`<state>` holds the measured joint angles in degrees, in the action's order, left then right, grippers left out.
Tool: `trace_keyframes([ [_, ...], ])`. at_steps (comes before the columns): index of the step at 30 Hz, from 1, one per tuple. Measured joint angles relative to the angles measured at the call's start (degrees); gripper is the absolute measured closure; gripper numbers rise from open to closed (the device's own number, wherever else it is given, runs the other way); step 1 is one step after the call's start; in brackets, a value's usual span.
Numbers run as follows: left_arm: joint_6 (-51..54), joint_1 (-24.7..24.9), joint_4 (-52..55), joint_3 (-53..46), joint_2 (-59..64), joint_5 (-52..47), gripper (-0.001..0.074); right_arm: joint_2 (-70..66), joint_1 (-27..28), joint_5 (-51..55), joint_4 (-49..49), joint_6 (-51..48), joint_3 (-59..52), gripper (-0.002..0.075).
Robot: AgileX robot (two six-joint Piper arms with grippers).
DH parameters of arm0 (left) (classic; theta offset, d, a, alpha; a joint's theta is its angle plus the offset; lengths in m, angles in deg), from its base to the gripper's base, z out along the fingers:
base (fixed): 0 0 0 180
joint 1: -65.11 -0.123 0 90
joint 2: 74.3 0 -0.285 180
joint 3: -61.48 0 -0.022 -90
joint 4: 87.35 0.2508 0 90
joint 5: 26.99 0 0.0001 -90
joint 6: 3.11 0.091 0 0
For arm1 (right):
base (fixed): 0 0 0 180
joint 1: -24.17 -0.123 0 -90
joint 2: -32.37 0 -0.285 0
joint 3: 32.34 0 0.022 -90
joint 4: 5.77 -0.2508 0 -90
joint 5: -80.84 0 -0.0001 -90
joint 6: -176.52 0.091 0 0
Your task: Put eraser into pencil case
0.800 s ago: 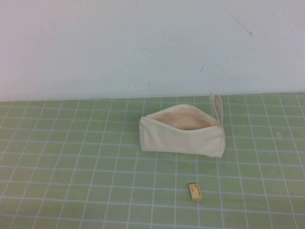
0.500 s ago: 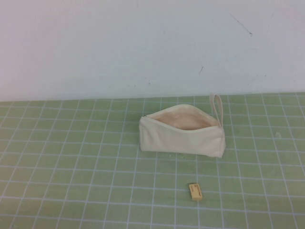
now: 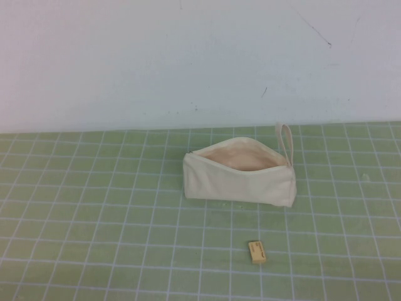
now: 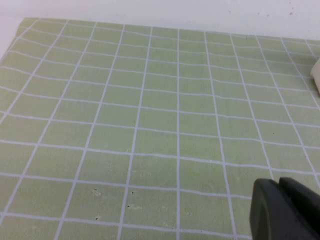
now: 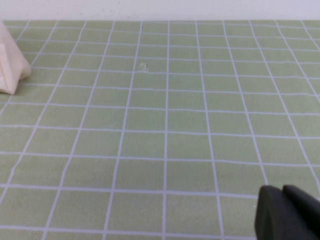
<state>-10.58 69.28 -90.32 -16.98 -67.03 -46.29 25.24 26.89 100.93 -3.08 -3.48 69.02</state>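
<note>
The green grid mat point(image 3: 94, 219) carries the pencil case point(image 3: 241, 179), unzipped, its mouth gaping upward; the eraser point(image 3: 257, 251) lies flat, near its front, apart; its markings perhaps print.

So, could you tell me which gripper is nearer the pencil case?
Right, probably: the pencil case lies right of centre; the right gripper sees its end, the left gripper just a sliver.
</note>
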Motion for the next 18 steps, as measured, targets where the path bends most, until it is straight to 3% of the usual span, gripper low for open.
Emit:
trace_keyframes([
  [18, 0.0, 0.0, 0.0, 0.0, 0.0, 0.0, 0.0736, 0.0, 0.0, -1.07, 0.0, 0.0, -0.1, 0.0727],
])
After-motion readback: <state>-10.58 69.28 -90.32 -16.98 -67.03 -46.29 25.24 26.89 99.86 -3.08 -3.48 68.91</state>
